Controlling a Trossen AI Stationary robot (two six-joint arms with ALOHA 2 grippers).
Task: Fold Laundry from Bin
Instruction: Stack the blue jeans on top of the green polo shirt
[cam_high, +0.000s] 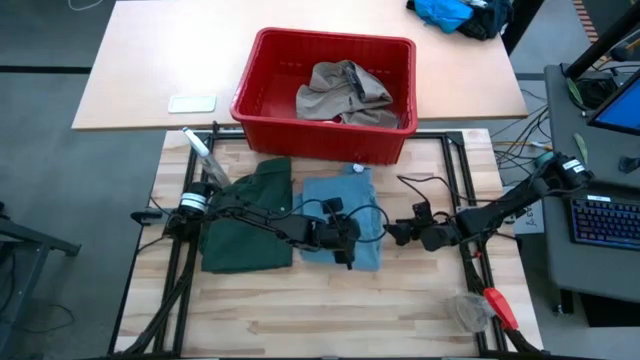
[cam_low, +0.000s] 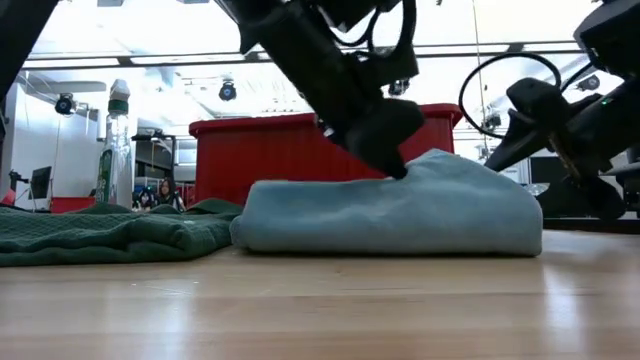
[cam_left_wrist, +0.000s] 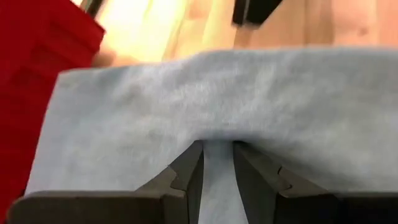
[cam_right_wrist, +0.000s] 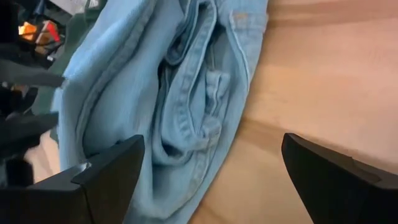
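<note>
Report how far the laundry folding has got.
Done, it seems: the green shorts lie flat on the table, out of the red bin. In hand: the left gripper pinches a fold of the light blue trousers, which sit as a folded bundle; the right gripper waits open beside them. Left: the khaki piece is in the bin.
</note>
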